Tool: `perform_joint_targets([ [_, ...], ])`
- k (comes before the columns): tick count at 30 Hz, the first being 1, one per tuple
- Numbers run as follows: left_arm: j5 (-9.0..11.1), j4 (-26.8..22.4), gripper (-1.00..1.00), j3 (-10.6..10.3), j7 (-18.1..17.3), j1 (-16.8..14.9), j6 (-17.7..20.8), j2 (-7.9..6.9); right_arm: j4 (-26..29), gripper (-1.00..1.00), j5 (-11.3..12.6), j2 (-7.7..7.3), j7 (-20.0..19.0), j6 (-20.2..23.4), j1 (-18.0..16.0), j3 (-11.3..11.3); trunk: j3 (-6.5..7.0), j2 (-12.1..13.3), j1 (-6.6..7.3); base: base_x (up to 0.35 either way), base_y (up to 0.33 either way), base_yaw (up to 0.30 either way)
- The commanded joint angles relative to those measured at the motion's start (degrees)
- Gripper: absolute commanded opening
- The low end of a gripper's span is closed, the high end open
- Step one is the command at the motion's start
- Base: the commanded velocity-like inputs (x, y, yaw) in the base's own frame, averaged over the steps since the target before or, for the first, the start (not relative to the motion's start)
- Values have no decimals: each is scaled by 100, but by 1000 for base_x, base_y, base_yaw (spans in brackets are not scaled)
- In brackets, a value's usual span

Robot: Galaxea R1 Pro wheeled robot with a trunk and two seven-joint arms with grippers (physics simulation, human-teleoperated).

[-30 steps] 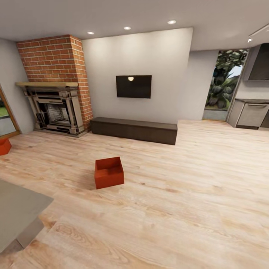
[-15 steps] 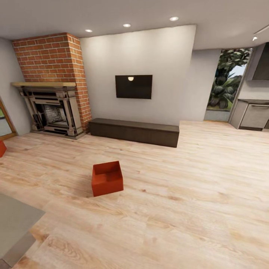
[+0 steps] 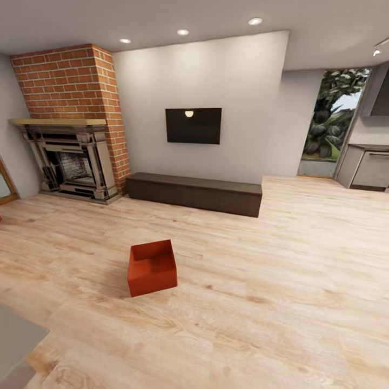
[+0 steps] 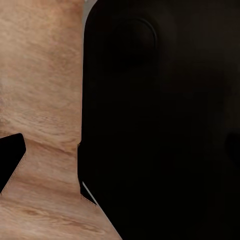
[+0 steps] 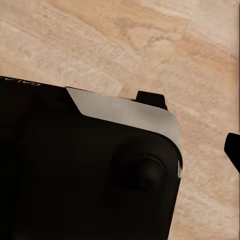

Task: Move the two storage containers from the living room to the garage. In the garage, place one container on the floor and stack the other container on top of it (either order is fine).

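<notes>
One orange-red storage container [image 3: 152,267] is seen standing open-topped on the light wood plank floor [image 3: 281,281], out in front of the dark low bench [image 3: 194,193] and brick fireplace [image 3: 73,121]. Whether either gripper is released or clenched cannot be told from the wrist views.

Head view, counts:
- One orange-red storage container [image 3: 152,268], open-topped, on the wood plank floor [image 3: 281,302].
- One brick fireplace [image 3: 73,124].
- One dark low bench [image 3: 195,193].
- One wall TV [image 3: 193,125].
- Three recessed ceiling lights [image 3: 183,32], plus one more light [image 3: 376,52] at the right edge.
- One glass door [image 3: 330,125].
</notes>
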State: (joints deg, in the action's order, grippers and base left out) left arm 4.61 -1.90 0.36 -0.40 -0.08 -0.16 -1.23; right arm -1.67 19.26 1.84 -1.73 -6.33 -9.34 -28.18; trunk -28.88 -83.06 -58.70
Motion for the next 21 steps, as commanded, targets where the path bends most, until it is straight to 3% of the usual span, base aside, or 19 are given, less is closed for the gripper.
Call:
perform_joint_targets([
  [1,48,-3,100,2,-4,-1,-2,0,-18,100,60,2,-16,-34,-7,-44,-5,-2,-3,322,0,0],
  [21,48,-3,100,-1,-4,-1,-2,0,-18,100,60,2,-13,-31,-7,-46,-5,-2,-3,322,0,0],
])
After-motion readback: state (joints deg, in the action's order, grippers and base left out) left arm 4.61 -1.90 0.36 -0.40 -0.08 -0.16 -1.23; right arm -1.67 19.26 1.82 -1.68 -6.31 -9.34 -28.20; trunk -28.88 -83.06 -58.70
